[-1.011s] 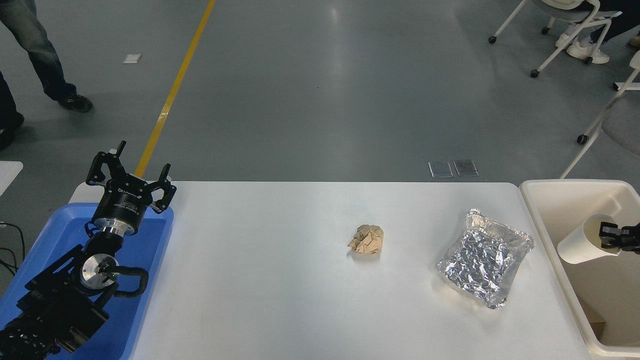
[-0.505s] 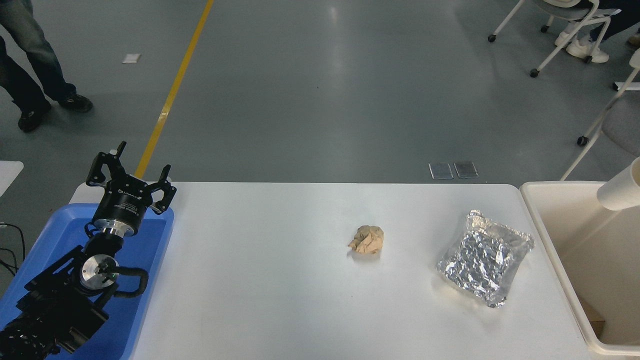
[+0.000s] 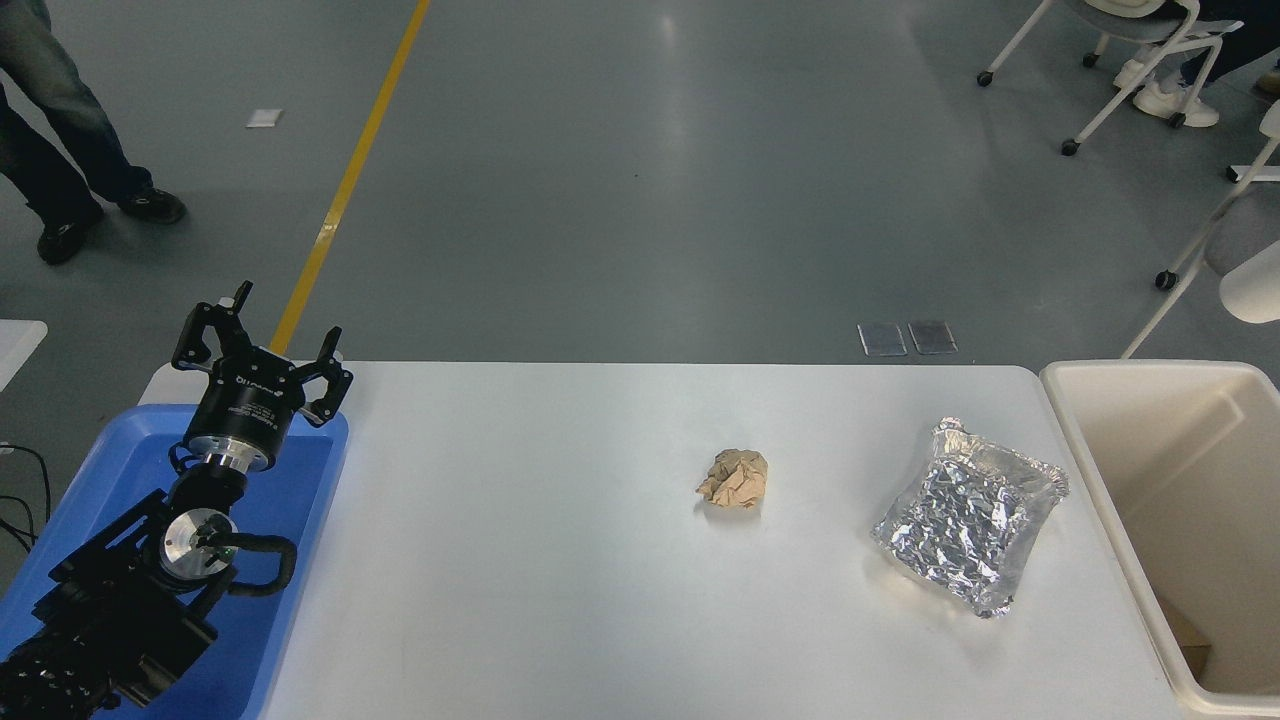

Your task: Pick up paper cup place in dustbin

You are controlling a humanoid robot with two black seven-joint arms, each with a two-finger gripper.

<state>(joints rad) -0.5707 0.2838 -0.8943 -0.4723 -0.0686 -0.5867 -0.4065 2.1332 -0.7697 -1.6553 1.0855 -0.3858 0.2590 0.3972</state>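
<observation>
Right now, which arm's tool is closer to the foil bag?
Only the left tool is in view, open over the blue tray, far left of the foil bag. The right one is out of frame, so no comparison.

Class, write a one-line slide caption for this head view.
Paper cup raised at the right edge above the dustbin; left gripper parked over the blue tray.

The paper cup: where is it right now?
In the head view the paper cup shows at the right edge, partly cut off, above the dustbin.
</observation>
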